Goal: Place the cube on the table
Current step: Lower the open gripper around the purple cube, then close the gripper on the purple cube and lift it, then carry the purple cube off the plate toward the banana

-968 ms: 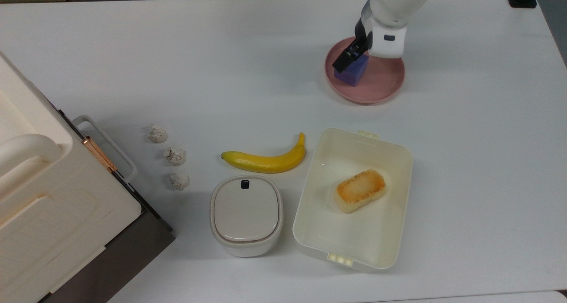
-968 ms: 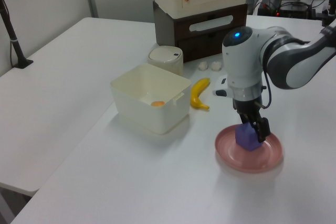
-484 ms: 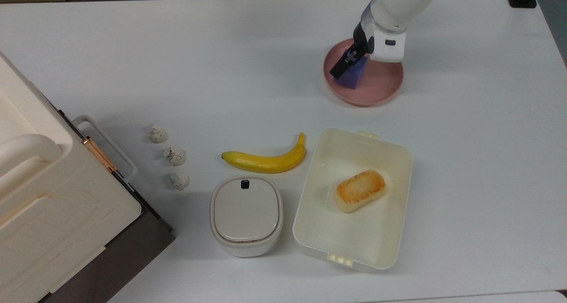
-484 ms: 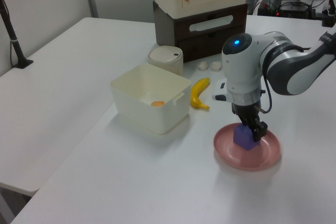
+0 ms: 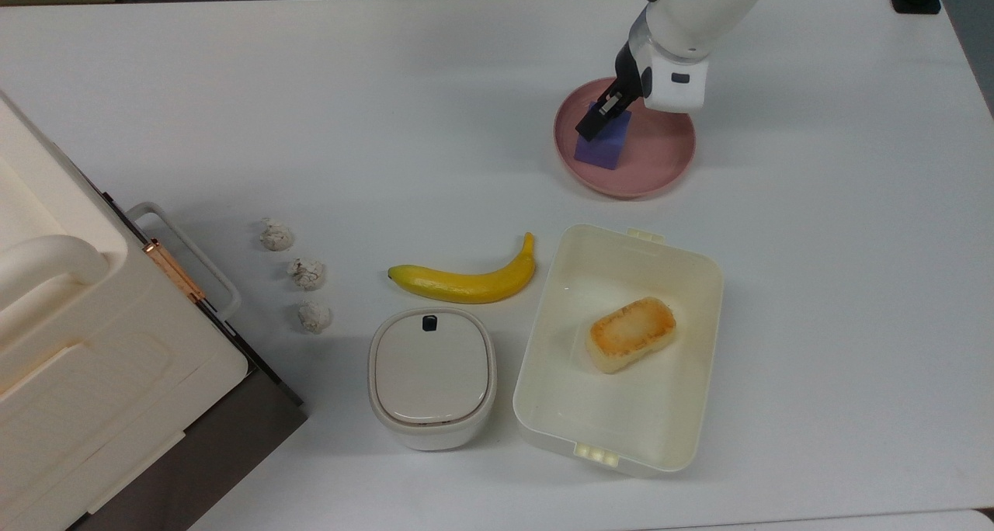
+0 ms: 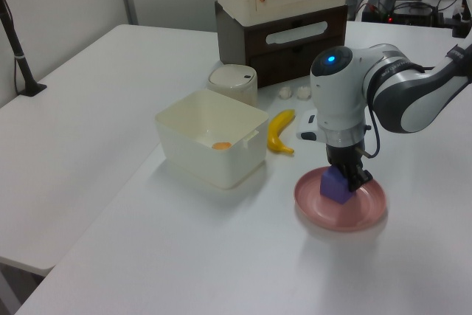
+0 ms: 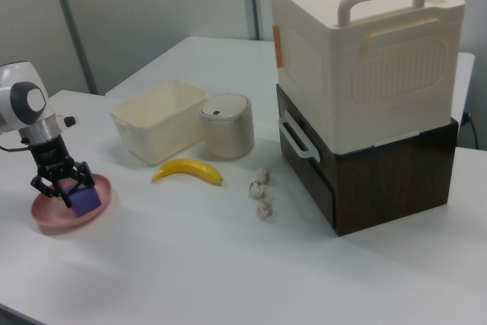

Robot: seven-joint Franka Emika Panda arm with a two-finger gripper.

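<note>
On the pink plate (image 5: pixel 660 158), toward the rim nearest the banana (image 5: pixel 466 281), sits the blue-purple cube (image 5: pixel 599 147), resting on the plate floor and not yet raised in any view. The pincer (image 5: pixel 599 119) is at the edge of the cube, reaching down from the arm's white wrist. In the right view its dark fingers (image 7: pixel 42 186) are nearly closed and beside the cube (image 7: pixel 82 198), not around it; whether the pads touch the faces cannot be told. The pincer is judged nearly closed beside the cube, with no firm grip confirmed.

The deciding relation: the cube lies beside the nearly closed fingers, not between them, so they must open and be set around it before closing and lifting. The cube has no long axis; the fingers appear to line up with a pair of opposite faces.

Bare white table (image 5: pixel 435 127) lies all round the plate, widest on the side away from the cream tub (image 5: pixel 536 407) holding the toasted bread piece (image 5: pixel 630 334). The lidded pot (image 5: pixel 432 376) is well apart from the plate.

Assessment: grasp stage, placement still to come. Risk: the plate dragging along if the cube catches its rim.
</note>
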